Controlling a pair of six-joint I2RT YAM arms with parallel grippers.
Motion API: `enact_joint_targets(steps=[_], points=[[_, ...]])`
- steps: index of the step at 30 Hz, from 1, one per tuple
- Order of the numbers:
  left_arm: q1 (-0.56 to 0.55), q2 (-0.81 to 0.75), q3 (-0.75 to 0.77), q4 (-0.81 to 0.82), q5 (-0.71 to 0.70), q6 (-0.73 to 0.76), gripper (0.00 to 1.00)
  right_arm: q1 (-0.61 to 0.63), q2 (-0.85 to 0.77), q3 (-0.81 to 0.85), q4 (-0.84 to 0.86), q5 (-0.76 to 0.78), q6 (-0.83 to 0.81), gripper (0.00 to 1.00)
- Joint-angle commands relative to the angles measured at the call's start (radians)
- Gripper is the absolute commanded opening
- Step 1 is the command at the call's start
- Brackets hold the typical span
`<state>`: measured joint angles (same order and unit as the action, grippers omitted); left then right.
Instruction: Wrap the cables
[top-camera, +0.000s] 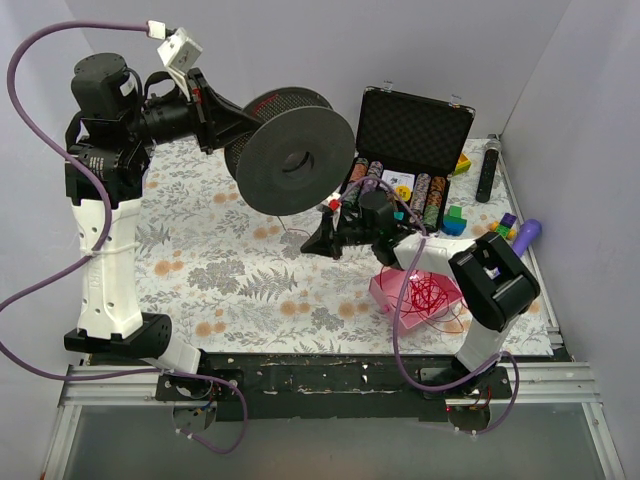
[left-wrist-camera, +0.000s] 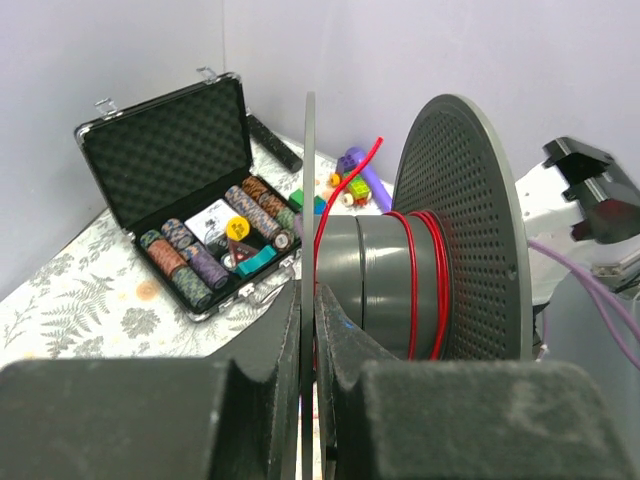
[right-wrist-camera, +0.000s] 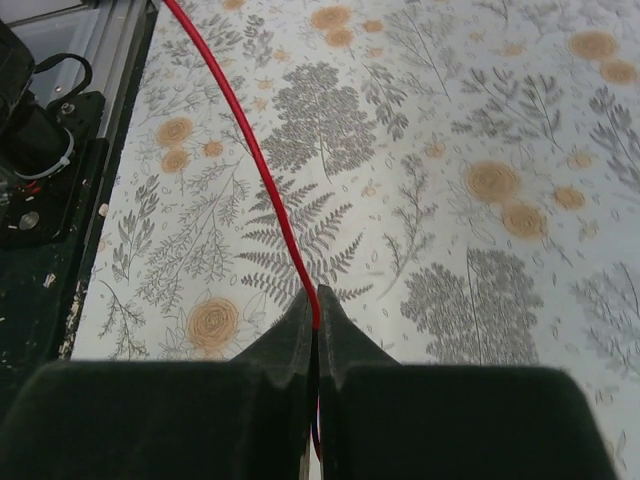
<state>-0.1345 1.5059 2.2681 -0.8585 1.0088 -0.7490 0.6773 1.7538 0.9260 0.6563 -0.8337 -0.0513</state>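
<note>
a cloth (top-camera: 200, 270) printed with grey ferns and orange blossoms is covering the surface (top-camera: 260, 300), and pale, smooth walls (top-camera: 300, 40) are closing it in at the back and on both sides, while a scuffed black rail (top-camera: 330, 375) is running along the near edge. the left hand (left-wrist-camera: 308, 305) is pressing its dark, matte fingers (left-wrist-camera: 250, 400) together on the thin edge of one round flange of a grey plastic spool (top-camera: 295, 160), holding it in the air above the cloth with the disc faces standing upright. the other flange is showing a dotted, perforated face in the left wrist view. the red wire (left-wrist-camera: 415, 285), thin and glossy, is sitting in several tight turns round the spool's smooth drum, with a loose end sticking up past it. the right hand (right-wrist-camera: 316, 300) is hanging low over the cloth below the spool and pinching a strand of the same wire, which is arcing away from the pinch over the print. more of the wire is lying in a loose tangle on a pink tray (top-camera: 383, 290) just beside the right arm. at the back right an open black case (top-camera: 415, 120), lined with egg-crate foam, is holding rows of striped poker chips (top-camera: 420, 195). beside it, coloured blocks (top-camera: 455, 220), a slim black remote (top-camera: 487, 170) and a purple cylinder (top-camera: 528, 235) are lying near the right wall.
</note>
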Motion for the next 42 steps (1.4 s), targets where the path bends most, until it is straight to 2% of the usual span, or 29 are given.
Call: enact_joint_targets(steps=[1,5,7,10,12,17,23,27,31,39,42], points=[[-0.001,-0.044,-0.002,-0.103,-0.087,0.181,0.0,-0.126,-0.072,0.054,-0.167,0.058,0.085,0.01],[-0.001,-0.081,-0.143,-0.218,-0.208,0.436,0.0,-0.28,-0.144,0.071,-0.306,0.102,0.13,0.01],[-0.002,-0.102,-0.244,-0.261,-0.204,0.552,0.0,-0.289,-0.174,0.114,-0.432,0.152,0.056,0.01],[-0.034,-0.116,-0.414,-0.335,-0.165,0.742,0.0,-0.289,-0.166,0.224,-0.565,0.16,0.054,0.01],[-0.089,-0.119,-0.502,-0.32,-0.231,0.781,0.0,-0.288,-0.145,0.328,-0.654,0.177,0.054,0.01],[-0.21,-0.145,-0.732,-0.143,-0.47,0.689,0.0,-0.262,-0.102,0.516,-0.863,0.209,0.096,0.01],[-0.272,-0.116,-0.843,0.034,-0.694,0.513,0.0,-0.17,-0.031,0.739,-1.139,0.226,0.102,0.01],[-0.28,-0.087,-0.881,0.149,-0.756,0.364,0.0,-0.099,0.033,0.928,-1.244,0.191,0.177,0.01],[-0.278,-0.069,-0.933,0.324,-0.825,0.171,0.0,-0.036,0.072,0.979,-1.145,0.072,0.33,0.01],[-0.156,-0.042,-0.983,0.571,-0.759,-0.189,0.0,0.076,-0.051,0.691,-0.804,0.07,0.496,0.01],[-0.142,-0.036,-0.966,0.599,-0.745,-0.271,0.0,0.117,-0.066,0.619,-0.765,0.122,0.489,0.01]])
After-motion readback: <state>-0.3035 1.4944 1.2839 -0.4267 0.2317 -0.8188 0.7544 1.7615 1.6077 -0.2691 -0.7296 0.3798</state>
